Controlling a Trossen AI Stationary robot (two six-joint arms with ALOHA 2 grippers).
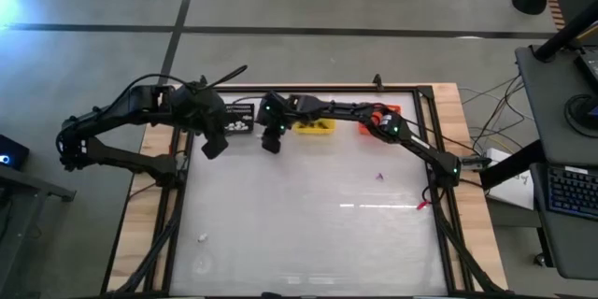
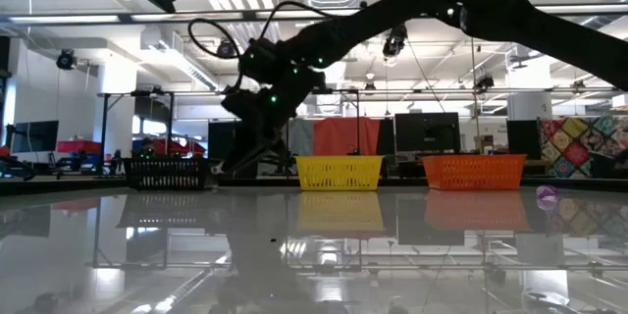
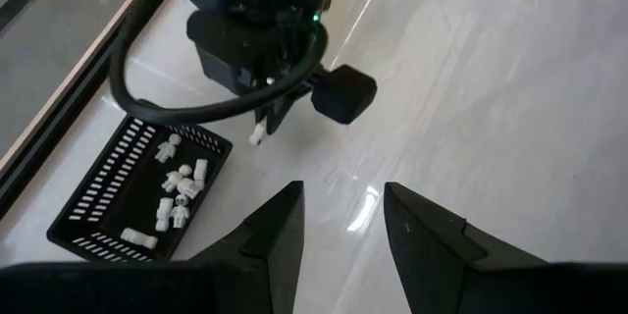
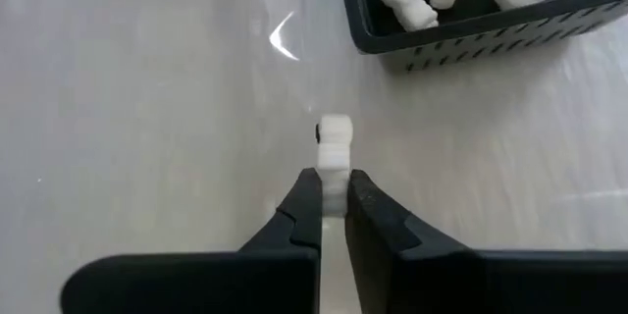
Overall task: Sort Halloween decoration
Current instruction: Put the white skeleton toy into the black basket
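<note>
My right gripper [image 4: 334, 218] is shut on a small white trinket [image 4: 334, 147], just on the near side of the black basket [image 4: 461, 29]. That basket [image 3: 137, 196] holds several white bits. My left gripper [image 3: 343, 214] hangs open and empty above the table, to the left of the right gripper [image 3: 263, 123]. The yellow basket [image 1: 315, 127] and the orange basket [image 1: 383, 112] stand in the same far row. One purple bit [image 1: 379, 177] lies on the table toward the right, and a white bit [image 1: 202, 237] lies near the front left. My right gripper pinches the white trinket's lower end [image 4: 334, 188] between its two fingertips. The fingers [image 3: 267, 118] slant down at it from the table's right and far side. The rest of the trinket sticks out beyond the tips. Whether it is clear of the table, I cannot tell.
The three baskets [image 2: 339, 171] line the far edge of the glossy white table. A small red thing [image 1: 422, 206] lies by the right rail. The middle and near part of the tabletop [image 1: 308, 234] holds only scattered bits.
</note>
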